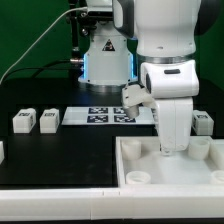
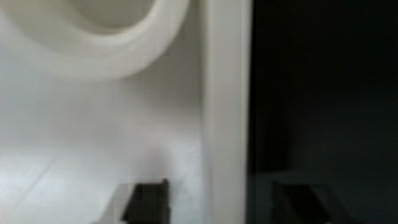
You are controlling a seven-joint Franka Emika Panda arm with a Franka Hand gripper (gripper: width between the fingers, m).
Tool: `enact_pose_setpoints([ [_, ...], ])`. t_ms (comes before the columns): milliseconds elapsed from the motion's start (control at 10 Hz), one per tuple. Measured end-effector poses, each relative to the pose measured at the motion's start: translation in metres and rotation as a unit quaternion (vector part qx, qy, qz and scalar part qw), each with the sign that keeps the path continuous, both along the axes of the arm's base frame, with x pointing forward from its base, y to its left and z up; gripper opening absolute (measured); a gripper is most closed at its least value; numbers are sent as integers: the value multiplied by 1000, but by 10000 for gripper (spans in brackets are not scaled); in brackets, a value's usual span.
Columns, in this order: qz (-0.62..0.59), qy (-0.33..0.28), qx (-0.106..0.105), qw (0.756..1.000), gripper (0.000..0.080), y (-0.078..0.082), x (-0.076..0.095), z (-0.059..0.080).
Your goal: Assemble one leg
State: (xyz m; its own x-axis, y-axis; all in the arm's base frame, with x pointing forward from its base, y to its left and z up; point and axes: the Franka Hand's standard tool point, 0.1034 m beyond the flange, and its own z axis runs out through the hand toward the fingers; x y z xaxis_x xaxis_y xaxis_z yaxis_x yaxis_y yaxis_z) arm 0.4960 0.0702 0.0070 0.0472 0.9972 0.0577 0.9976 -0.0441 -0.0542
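White leg (image 1: 47, 121), black table (image 1: 60, 160), black-and-white-checked marker board (image 1: 110, 115).

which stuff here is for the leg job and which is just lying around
For the job: legs, white tray-like piece, gripper open astride its rim.
Lying about: marker board.

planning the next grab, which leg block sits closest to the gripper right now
The leg on the exterior view's right, just beside the arm; the others lie on the left, past the marker board.
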Motion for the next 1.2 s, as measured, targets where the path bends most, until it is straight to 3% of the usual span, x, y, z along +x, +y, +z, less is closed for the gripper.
enact_pose_setpoints([
  [100,0,0,0,1000,461,0,0,0],
  [200,0,0,0,1000,461,0,0,0],
  [300,-1,0,0,1000,609,-1,0,0],
  [600,-1,0,0,1000,648,-1,0,0],
  [1100,-14,0,0,1000,649,-1,0,1],
  [1200,-68,-3,-5,998,649,4,0,11],
])
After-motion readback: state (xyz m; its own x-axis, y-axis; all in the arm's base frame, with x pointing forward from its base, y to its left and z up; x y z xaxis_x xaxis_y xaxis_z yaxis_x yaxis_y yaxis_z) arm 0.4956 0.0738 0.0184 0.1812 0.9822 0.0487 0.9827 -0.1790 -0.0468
